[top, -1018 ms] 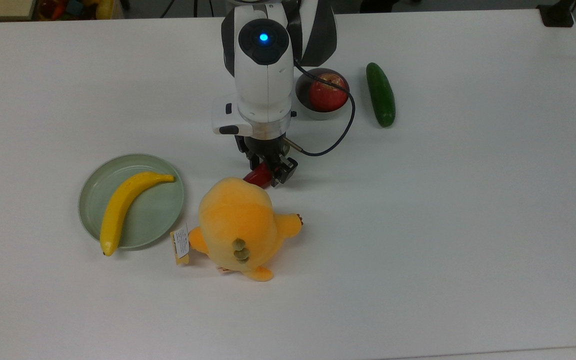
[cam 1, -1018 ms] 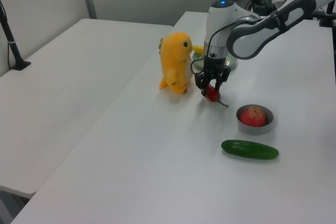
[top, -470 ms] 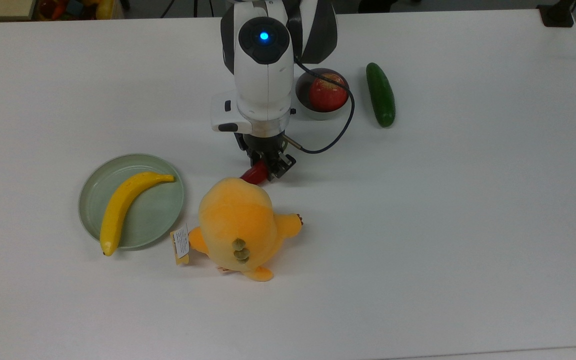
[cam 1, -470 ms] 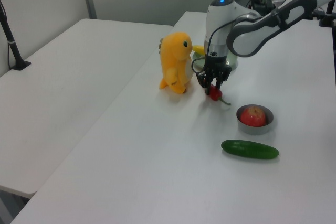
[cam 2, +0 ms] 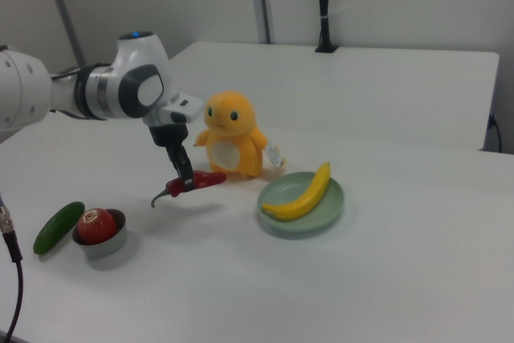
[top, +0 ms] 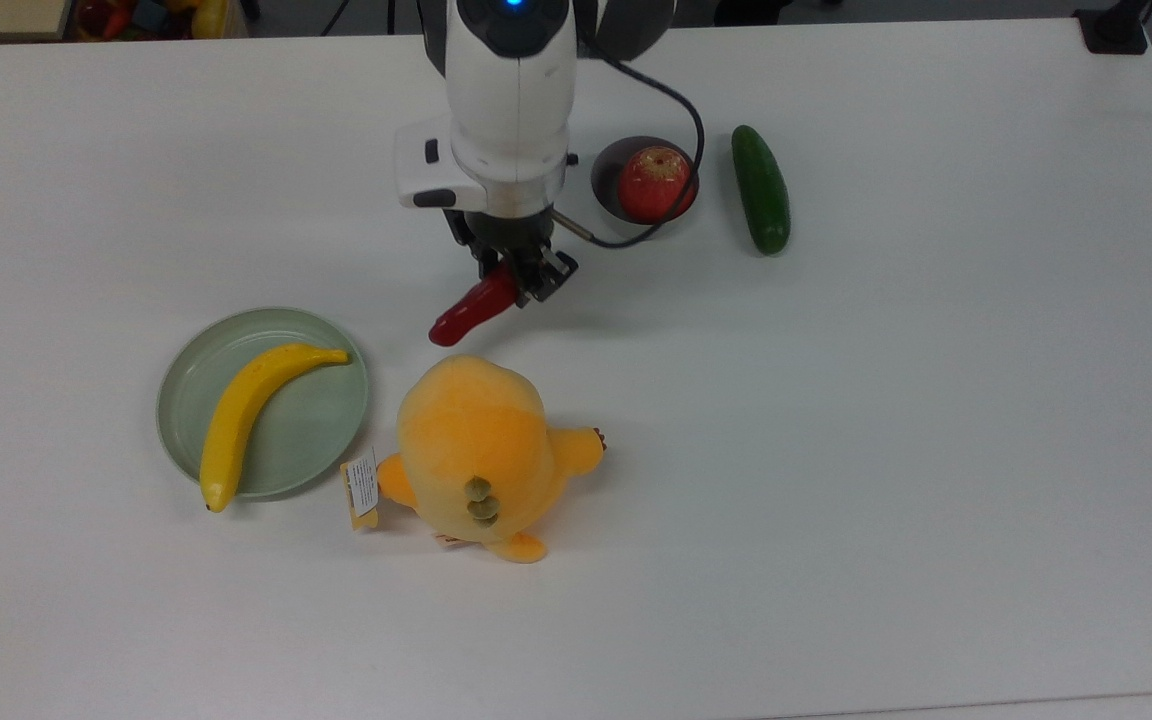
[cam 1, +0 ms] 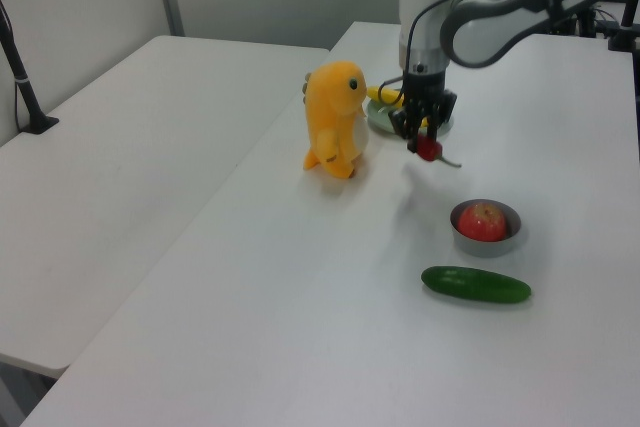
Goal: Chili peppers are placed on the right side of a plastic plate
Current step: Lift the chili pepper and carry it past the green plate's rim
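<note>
In the top view, nearest the table's near edge sits a plush orange toy, soft and rounded, with a paper tag at its left. Just to the top view's left of it lies the plastic plate, pale green, round and shallow with a raised rim; a smooth yellow banana lies slantwise across it, its lower tip overhanging the rim.

Farther back, the hand pinches the chili pepper near its stem end. The right view shows the pepper clear of the table, roughly level, its glossy dark-red taper pointing toward the plate and its curved green stem trailing behind.

Carrying it well looks to mean keeping it high enough to pass the toy's head, then lowering onto bare table close beside the plate's rim, on the side named in the task, without nudging the plate. The slick, tapered skin could slip or swing in a narrow grip, so a slow, steady carry seems wise.

Farthest, at the top view's right, a red apple rests in a small grey metal bowl, with a dark green cucumber beside it.
</note>
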Robot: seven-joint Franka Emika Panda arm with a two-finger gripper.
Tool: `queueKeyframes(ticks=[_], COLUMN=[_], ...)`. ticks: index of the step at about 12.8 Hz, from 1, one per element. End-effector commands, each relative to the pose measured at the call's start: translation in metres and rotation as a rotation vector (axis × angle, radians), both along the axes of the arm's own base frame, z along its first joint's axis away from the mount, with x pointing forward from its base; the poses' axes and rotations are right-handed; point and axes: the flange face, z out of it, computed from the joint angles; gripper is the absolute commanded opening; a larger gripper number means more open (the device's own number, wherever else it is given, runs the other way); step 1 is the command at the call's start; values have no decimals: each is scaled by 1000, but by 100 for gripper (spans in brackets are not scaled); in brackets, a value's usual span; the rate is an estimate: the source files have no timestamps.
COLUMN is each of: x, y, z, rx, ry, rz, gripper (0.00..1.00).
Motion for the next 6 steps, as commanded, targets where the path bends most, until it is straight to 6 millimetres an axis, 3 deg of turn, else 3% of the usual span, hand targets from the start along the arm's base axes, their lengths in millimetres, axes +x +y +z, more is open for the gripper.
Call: queueKeyframes(ticks=[1, 6], x=[-11, 1], y=[-25, -63], z=[50, 106], rx=[-22, -31], ry=[13, -14], rz=[122, 322], gripper=[27, 27])
